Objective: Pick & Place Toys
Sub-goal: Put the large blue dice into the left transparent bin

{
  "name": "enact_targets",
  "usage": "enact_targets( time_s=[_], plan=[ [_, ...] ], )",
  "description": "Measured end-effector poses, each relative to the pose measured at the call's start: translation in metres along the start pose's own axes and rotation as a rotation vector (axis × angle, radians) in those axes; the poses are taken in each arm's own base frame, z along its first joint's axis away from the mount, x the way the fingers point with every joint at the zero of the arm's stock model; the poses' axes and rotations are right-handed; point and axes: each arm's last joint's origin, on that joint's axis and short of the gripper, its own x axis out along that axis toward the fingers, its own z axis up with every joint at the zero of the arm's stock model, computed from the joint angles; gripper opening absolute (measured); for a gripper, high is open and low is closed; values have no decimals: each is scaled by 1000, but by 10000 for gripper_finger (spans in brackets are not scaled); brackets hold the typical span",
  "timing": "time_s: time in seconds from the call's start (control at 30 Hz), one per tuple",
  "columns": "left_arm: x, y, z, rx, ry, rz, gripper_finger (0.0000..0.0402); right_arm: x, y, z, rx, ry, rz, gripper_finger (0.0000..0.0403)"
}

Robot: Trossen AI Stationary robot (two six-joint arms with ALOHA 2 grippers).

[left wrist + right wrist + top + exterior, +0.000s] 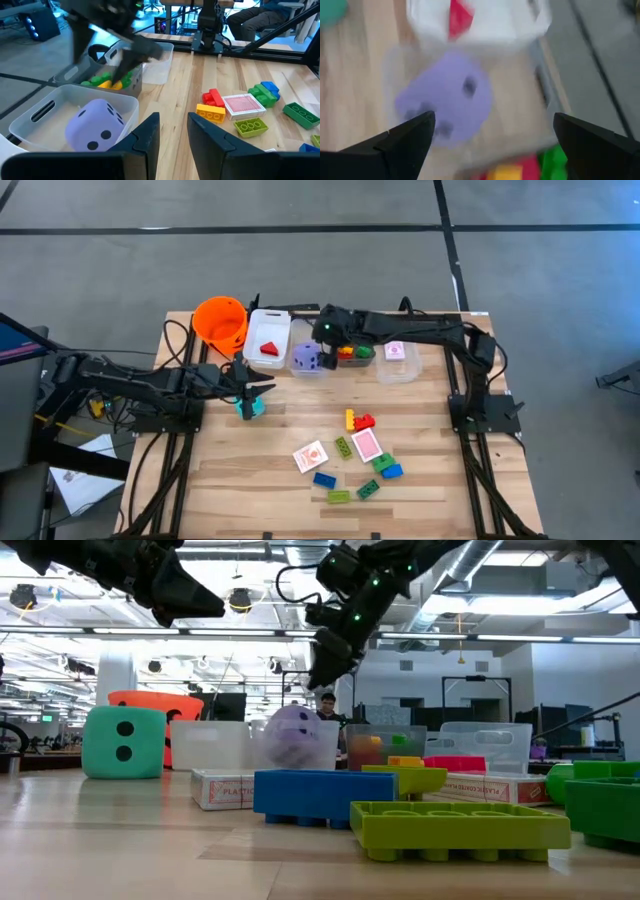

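My left gripper (258,388) hangs open and empty just above the teal die (250,408), which rests on the table (123,742). In its wrist view the fingers (173,132) stand a little apart with nothing between them. My right gripper (330,345) is open and empty above the clear bins, over the purple die (445,95), which lies in one bin (307,358). A red wedge (270,347) lies in the bin to its left. Loose bricks and two cards, one showing its red back (366,444), lie on the table's near middle.
An orange bucket (220,320) stands at the far left of the bin row. One bin holds several bricks (355,352); another holds a card (397,352). Yellow and red bricks (358,420), green bricks (340,496) and blue bricks (324,479) are scattered near the front.
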Motion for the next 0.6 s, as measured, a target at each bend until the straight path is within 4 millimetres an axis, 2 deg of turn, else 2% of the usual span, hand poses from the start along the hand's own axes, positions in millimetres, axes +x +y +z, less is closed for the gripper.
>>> enact_targets(
  time_s=[0.1, 0.27, 0.43, 0.6],
  plan=[
    [0, 0, 0, 0, 0, 0, 92, -10, 19, -2, 0, 48, 34, 400],
    [0, 0, 0, 20, 0, 0, 92, -19, 63, -4, 9, 105, 105, 400],
    [0, 0, 0, -7, 0, 0, 92, -27, 114, -13, -31, 186, 200, 400],
    [0, 0, -1, -97, 13, -2, 92, -40, 168, -17, -108, 158, 253, 400]
  ],
)
